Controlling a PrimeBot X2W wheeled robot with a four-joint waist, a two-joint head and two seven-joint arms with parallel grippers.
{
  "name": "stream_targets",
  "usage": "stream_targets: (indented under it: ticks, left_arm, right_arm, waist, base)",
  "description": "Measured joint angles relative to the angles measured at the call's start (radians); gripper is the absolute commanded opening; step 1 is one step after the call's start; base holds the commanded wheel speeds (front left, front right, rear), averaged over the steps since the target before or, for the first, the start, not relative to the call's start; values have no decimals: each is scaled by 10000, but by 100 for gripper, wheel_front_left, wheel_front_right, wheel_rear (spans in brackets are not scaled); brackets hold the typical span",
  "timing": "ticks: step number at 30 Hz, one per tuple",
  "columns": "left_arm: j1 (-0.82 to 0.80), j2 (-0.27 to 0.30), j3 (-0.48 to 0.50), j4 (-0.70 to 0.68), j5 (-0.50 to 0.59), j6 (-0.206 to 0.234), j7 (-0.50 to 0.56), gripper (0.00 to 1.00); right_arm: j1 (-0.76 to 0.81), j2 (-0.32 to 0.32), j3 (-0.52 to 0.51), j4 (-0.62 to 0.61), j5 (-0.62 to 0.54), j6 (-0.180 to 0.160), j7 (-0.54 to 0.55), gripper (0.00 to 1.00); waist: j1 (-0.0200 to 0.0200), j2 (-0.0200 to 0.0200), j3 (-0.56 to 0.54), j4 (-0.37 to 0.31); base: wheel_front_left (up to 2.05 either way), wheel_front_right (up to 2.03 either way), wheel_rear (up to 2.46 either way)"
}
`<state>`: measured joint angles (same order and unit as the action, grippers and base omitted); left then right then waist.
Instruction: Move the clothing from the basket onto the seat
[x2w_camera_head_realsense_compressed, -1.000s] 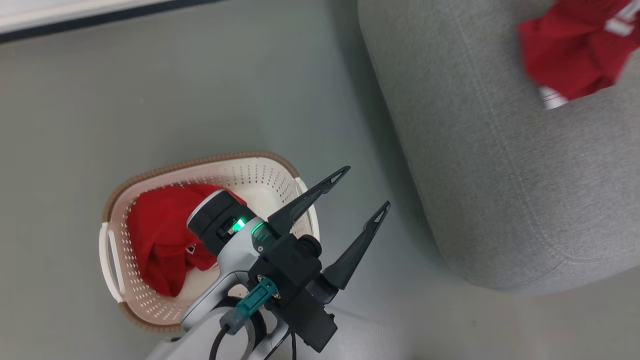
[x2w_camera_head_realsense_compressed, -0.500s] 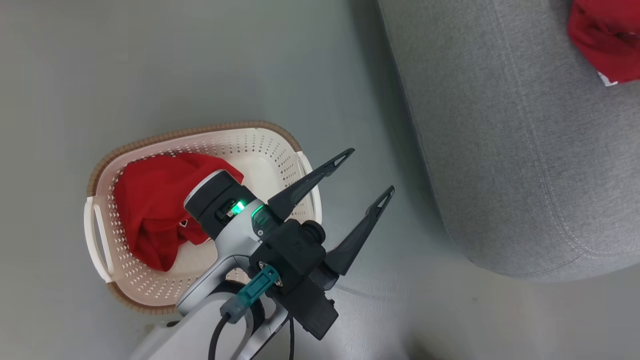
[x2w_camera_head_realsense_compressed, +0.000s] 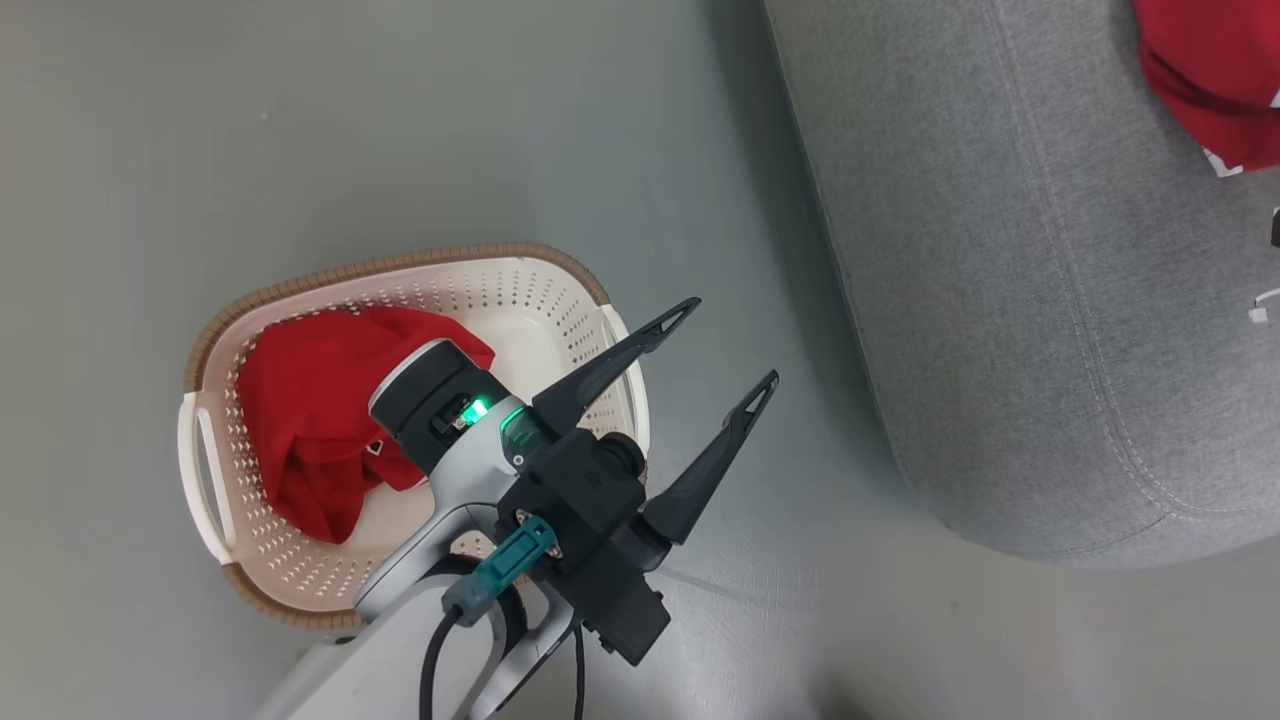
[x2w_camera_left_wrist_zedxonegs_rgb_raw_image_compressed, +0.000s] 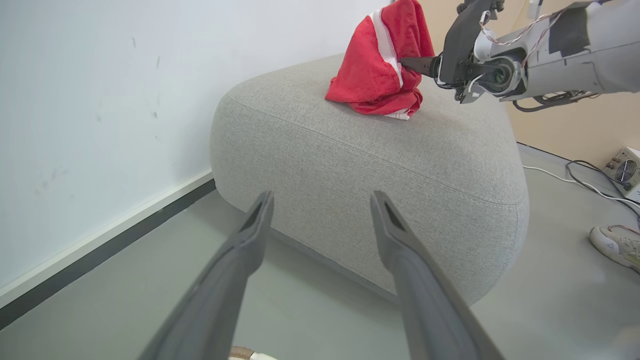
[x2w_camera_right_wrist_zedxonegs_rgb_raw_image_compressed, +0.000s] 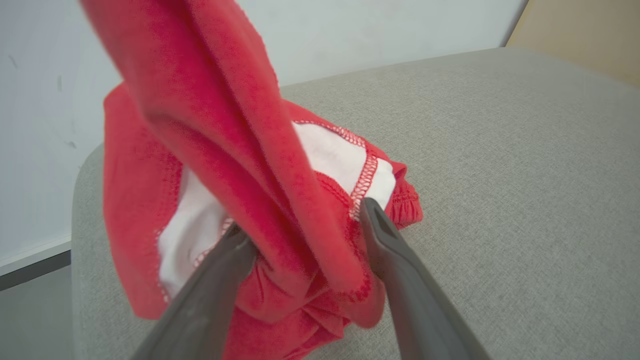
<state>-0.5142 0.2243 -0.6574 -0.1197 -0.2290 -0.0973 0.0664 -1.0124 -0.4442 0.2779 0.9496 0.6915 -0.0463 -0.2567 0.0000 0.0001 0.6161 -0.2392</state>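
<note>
Clothing (x2w_camera_right_wrist_zedxonegs_rgb_raw_image_compressed: 240, 150), red with white trim, lies bunched on the grey seat (x2w_camera_right_wrist_zedxonegs_rgb_raw_image_compressed: 500, 175); we see one fold between our right gripper's (x2w_camera_right_wrist_zedxonegs_rgb_raw_image_compressed: 304, 217) spread, unclamped fingers. Our left gripper (x2w_camera_head_realsense_compressed: 731, 340) hangs open beside the basket (x2w_camera_head_realsense_compressed: 400, 265), which holds another red garment (x2w_camera_head_realsense_compressed: 300, 430).

Around my workspace
I see a white sneaker (x2w_camera_left_wrist_zedxonegs_rgb_raw_image_compressed: 616, 245) on the smooth grey floor (x2w_camera_left_wrist_zedxonegs_rgb_raw_image_compressed: 125, 300), and a scuffed white wall (x2w_camera_left_wrist_zedxonegs_rgb_raw_image_compressed: 100, 75).

The left pincer (x2w_camera_head_realsense_compressed: 731, 340) hangs with fingers spread wide; the right pincer (x2w_camera_right_wrist_zedxonegs_rgb_raw_image_compressed: 303, 220) has its fingers parted too
</note>
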Motion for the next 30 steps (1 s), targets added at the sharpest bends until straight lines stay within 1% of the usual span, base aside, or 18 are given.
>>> stream_targets:
  ticks: [5,9,13,18,20,25,30]
  left_arm:
    - [1,-102,31,257,-75,4,-199,100]
    - [36,-144,88,483,-159,12,-349,100]
    - [85,-192,182,731,-242,96,-552,100]
    - [169,-303,336,1034,-274,198,-769,100]
    - [344,-384,431,1181,-370,334,-909,100]
    - [610,-535,535,1511,-656,506,-1131,100]
    - [989,-629,972,1827,-901,821,-1392,100]
  right_arm:
    - [261,25,130,123,-150,117,0,100]
    - [630,192,272,176,-293,293,2,100]
    - [889,397,357,42,-464,370,2,100]
    - [1300,660,533,-324,-744,374,2,100]
    - [1457,698,610,-514,-855,372,2,100]
    - [1925,874,775,-1060,-1223,362,2,100]
    - [2461,1135,972,-1695,-1450,278,2,100]
  waist:
    - [0,0,-253,20]
    - [0,0,-513,33]
    - [-1,0,-812,58]
    - [-1,-1,-1229,125]
    - [-1,0,-1413,171]
    - [-1,-1,-1892,335]
    - [-2,-1,-2383,564]
  base:
    - [0,0,0]
    - [0,0,0]
    - [0,0,0]
    - [0,0,0]
    - [0,0,0]
    - [0,0,0]
    - [0,0,0]
